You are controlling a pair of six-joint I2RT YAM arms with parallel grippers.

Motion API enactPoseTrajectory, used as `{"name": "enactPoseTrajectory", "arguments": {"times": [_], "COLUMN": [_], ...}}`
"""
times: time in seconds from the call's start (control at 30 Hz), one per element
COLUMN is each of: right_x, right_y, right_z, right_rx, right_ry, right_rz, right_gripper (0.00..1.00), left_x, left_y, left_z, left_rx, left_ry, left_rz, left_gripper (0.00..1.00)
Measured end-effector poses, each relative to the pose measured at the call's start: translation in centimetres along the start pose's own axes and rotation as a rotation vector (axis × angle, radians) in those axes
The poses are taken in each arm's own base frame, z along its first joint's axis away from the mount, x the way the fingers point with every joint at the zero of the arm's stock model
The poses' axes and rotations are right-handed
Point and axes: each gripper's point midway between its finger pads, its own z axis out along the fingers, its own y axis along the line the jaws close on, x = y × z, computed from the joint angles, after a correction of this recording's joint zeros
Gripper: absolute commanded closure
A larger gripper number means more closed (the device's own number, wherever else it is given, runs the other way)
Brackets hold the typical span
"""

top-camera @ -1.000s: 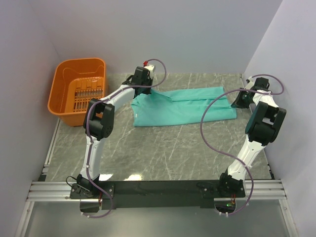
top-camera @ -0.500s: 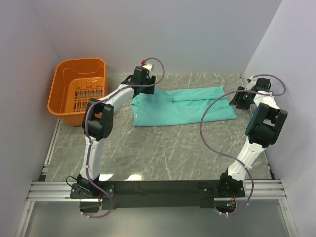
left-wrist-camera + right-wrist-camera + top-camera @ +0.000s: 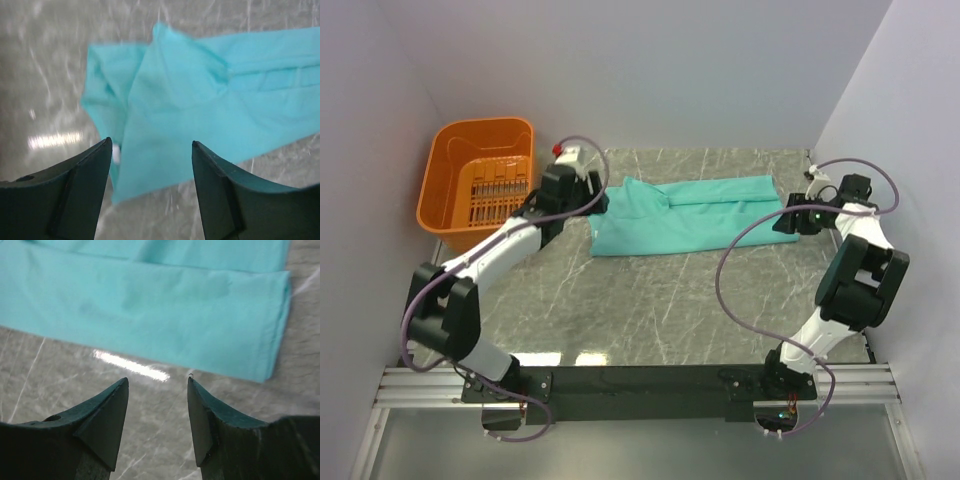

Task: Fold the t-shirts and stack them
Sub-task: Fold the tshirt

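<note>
While the teal t-shirt [image 3: 690, 212] is lying folded across the upper middle of the top view, nothing is gripping it.
The left gripper [image 3: 151, 145] is hovering with jaws spread at the shirt's left end, the right gripper [image 3: 158, 380] likewise empty at its right edge; the orange basket [image 3: 483, 124] is sitting upper left.

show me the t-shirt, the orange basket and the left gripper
t-shirt [image 3: 695, 215]: top external view, mid cloth
orange basket [image 3: 485, 123]: top external view, far rim
left gripper [image 3: 151, 144]: left wrist view, between fingertips
</note>
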Motion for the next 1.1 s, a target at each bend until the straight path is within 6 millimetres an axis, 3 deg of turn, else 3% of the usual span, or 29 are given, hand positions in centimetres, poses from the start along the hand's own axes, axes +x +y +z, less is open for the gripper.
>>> {"name": "enactPoseTrajectory", "arguments": {"times": [0.2,0.3,0.5,0.63,0.8,0.87,1.1], "right_x": [1.4,1.6,2.5,2.5,2.4,2.4,2.5], "right_y": [2.7,2.8,2.8,2.8,2.7,2.7,2.7], "right_z": [-1.6,-1.7,-1.2,-1.2,-1.2,-1.2,-1.1], "right_rx": [-0.049,-0.048,-0.052,-0.05,-0.05,-0.049,-0.05], "right_ry": [-0.025,-0.029,-0.018,-0.022,-0.025,-0.025,-0.025], "right_rz": [-0.067,-0.078,-0.068,-0.071,-0.074,-0.075,-0.077], "right_gripper": [0.43,0.43,0.43,0.43,0.43,0.43,0.43], "left_x": [9.4,12.6,14.4,14.9,17.4,17.0,17.5], "left_y": [2.5,3.3,3.5,3.3,4.0,3.9,5.0], "left_z": [-2.2,-3.3,-3.7,-2.3,-0.6,-0.2,0.8], "left_rx": [-0.045,-0.073,-0.08,-0.08,-0.133,-0.137,-0.195], "left_ry": [0.154,0.2,0.187,0.186,0.236,0.219,0.193], "left_rz": [-0.209,-0.315,-0.472,-0.553,-0.633,-0.662,-0.697], "left_gripper": [0.3,0.3,0.33,0.38,0.42,0.42,0.73]}}
